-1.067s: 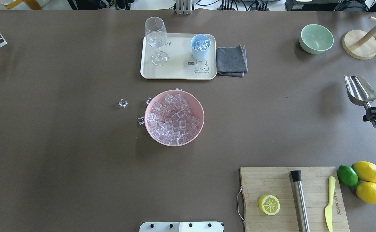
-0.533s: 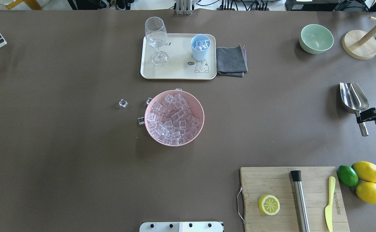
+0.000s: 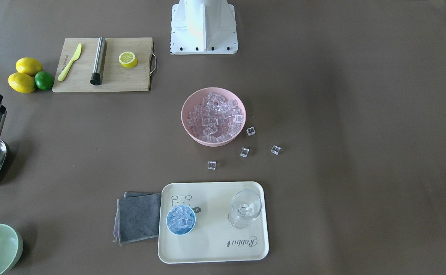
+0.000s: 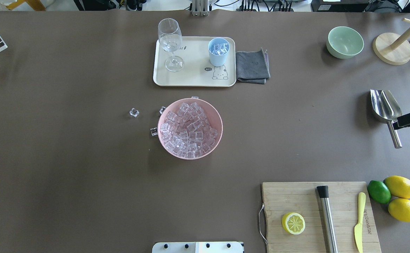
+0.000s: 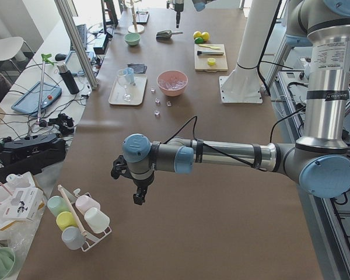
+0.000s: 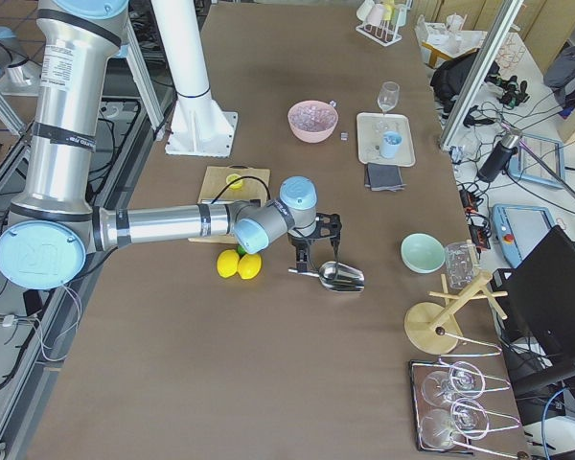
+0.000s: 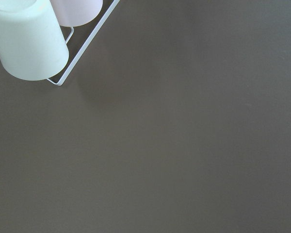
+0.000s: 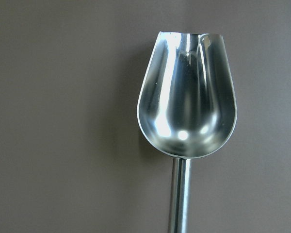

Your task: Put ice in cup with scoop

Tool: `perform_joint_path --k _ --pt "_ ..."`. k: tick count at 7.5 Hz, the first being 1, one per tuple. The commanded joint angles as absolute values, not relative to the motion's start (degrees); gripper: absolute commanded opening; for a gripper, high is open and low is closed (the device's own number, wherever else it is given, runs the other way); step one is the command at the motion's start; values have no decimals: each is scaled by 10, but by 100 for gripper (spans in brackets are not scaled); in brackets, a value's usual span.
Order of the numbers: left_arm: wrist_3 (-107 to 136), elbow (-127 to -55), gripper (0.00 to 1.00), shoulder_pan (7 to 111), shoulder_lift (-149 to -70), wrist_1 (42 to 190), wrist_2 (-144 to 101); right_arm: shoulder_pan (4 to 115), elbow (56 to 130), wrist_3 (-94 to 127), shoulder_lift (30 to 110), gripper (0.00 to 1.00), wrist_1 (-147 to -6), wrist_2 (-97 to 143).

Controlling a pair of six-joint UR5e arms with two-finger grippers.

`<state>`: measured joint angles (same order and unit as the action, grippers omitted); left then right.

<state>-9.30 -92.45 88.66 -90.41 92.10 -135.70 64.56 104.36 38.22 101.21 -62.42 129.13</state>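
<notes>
Cup (image 4: pixel 218 58) at twelve o'clock holds ice (image 4: pixel 220 49); empty scoop (image 4: pixel 384 104) rests at three o'clock, right gripper (image 4: pixel 407 120) over its handle, jaws open. Put-down step, apparently; next, a clean vertical retreat.

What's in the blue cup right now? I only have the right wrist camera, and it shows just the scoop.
Observer: The cup holds several pieces of ice.
Operator: Any spilled?
Observer: Four loose cubes lie on the table near the pink bowl.
Operator: Where's the left tool?
Observer: The left tool hangs over bare table beside a mug rack.
</notes>
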Motion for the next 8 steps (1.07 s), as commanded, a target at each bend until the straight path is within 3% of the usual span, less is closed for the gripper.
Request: perform_joint_path --k 1,4,8 --pt "-93 -924 100 886 -904 921 -1357 760 1063 163 1012 100 -740 1346" --pt "-93 -924 100 886 -904 921 -1357 873 1056 -57 1016 100 -843 1352" --pt "-93 -924 100 883 -905 921 -1357 943 1041 -59 1005 100 -936 1317"
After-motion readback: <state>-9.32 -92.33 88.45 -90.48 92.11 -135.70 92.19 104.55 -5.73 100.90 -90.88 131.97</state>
